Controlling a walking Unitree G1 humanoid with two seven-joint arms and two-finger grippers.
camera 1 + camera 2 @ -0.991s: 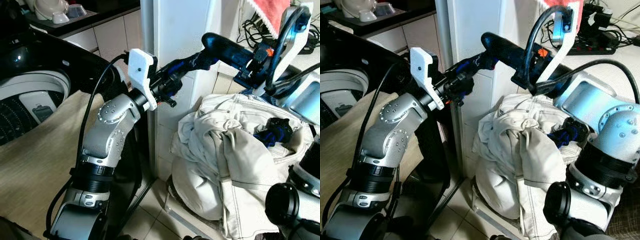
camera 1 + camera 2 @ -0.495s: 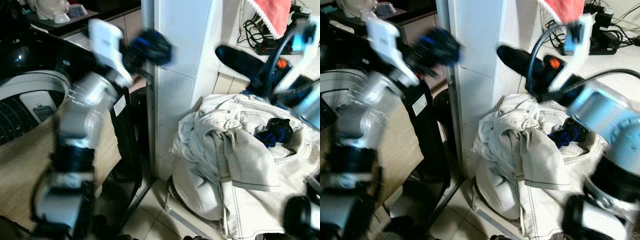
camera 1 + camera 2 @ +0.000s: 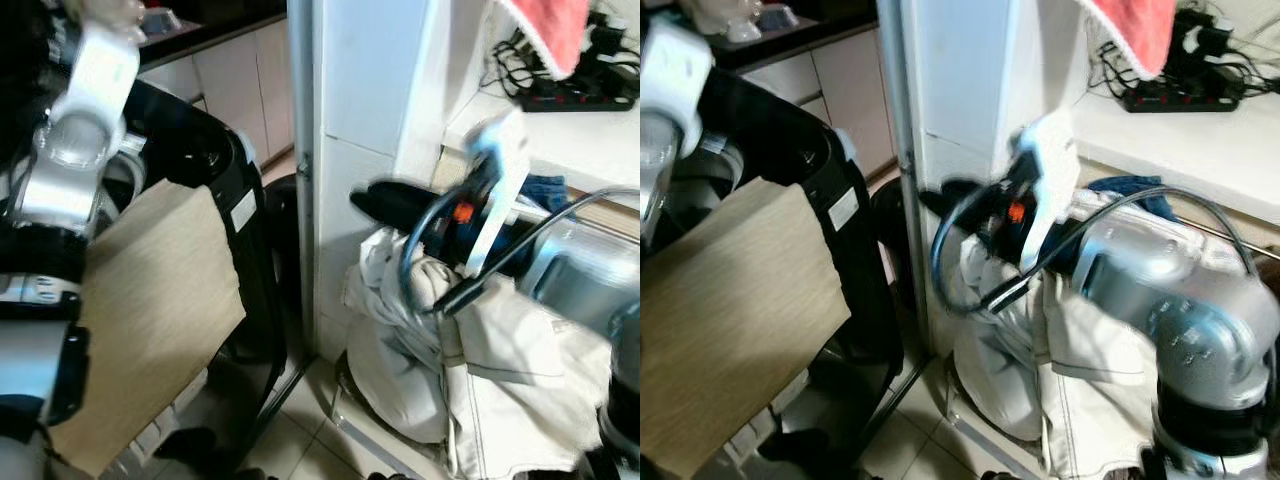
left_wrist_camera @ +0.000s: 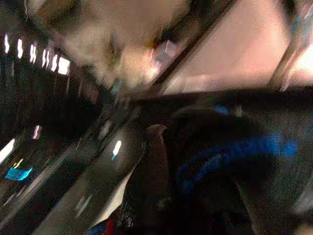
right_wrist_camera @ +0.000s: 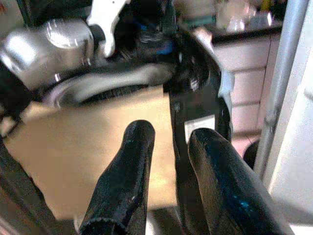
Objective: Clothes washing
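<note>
Cream cotton clothes pile (image 3: 480, 370) looks soft and floppy; better pinch a thick fold. Right claw (image 5: 168, 183) hovers slightly open, empty; left claw's state I cannot tell.

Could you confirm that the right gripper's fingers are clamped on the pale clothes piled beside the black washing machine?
Not quite. The right gripper holds nothing: in the right wrist view its fingers are apart with only air between them, pointing toward the washing machine. The rest stands: the eye views show the pale clothes piled beside the machine, below that arm.
</note>
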